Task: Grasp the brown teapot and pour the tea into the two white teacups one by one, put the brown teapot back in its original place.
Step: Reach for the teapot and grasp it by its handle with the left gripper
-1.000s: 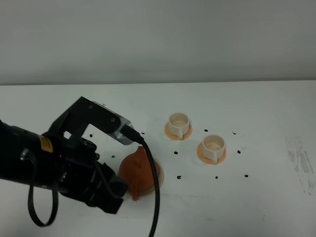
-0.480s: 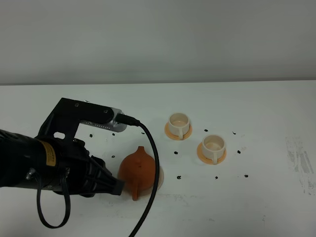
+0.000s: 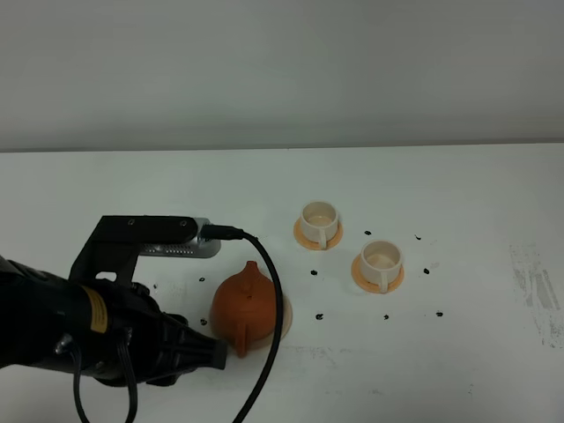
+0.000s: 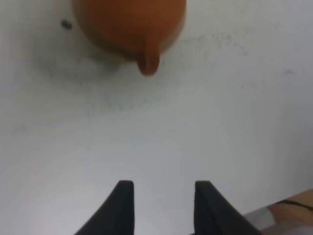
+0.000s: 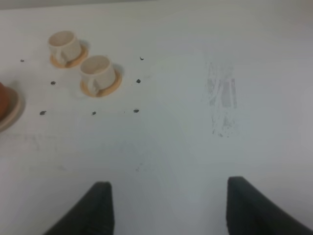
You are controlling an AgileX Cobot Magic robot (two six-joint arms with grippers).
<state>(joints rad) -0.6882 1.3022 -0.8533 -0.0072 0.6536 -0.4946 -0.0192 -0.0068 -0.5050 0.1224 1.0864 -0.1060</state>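
The brown teapot (image 3: 247,302) stands upright on the pale beige disc (image 3: 285,315), its handle toward the table's front. It also shows in the left wrist view (image 4: 129,22). My left gripper (image 3: 211,354) (image 4: 164,196) is open and empty, a little in front of the handle and apart from it. The two white teacups (image 3: 319,218) (image 3: 382,261) stand on orange saucers to the teapot's right and also show in the right wrist view (image 5: 63,45) (image 5: 96,71). I cannot make out tea in them. My right gripper (image 5: 173,205) is open and empty over bare table.
A black cable (image 3: 269,352) from the left arm runs past the teapot's front. Small black marks (image 3: 318,315) dot the white table around the cups. A grey scuffed patch (image 3: 538,291) lies at the far right.
My left arm has dropped and edged slightly closer to the teapot's handle. The teapot stays on the beige disc. The cups have not moved.
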